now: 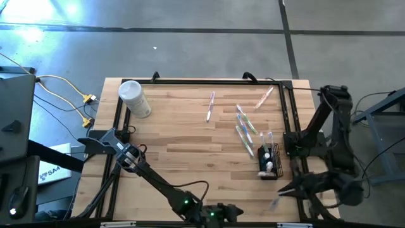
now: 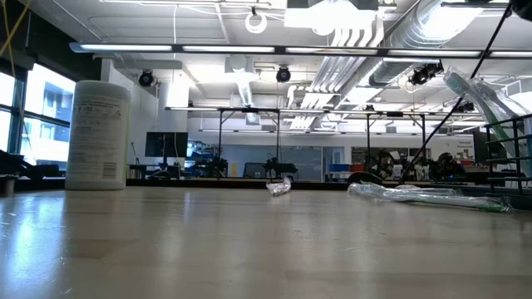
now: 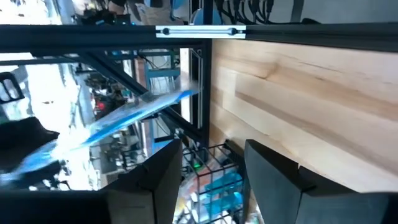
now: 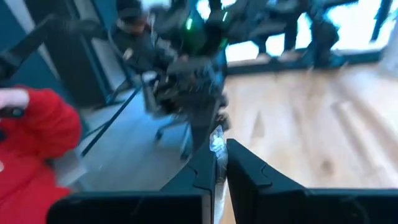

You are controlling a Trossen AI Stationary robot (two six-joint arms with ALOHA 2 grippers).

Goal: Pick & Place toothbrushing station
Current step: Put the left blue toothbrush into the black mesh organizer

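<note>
Over the table's right edge, high view: a toothbrush [image 1: 275, 202] is seemingly being gripped by the closed right gripper [image 1: 288, 189], beside the holder [image 1: 268, 161]. Left wrist view: the left gripper [image 3: 211, 146] is being shown open, empty. Placement is being attempted; alignment above the holder is being called for.

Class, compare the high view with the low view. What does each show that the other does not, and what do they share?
Only the high view shows the two dark robot arms, left and right, and the yellow cables on the grey floor. Only the low view shows the room behind, with its silver ceiling ducts. Both show the light wooden table, the white cylindrical container standing on it, and thin clear-wrapped toothbrushes lying flat.
</note>
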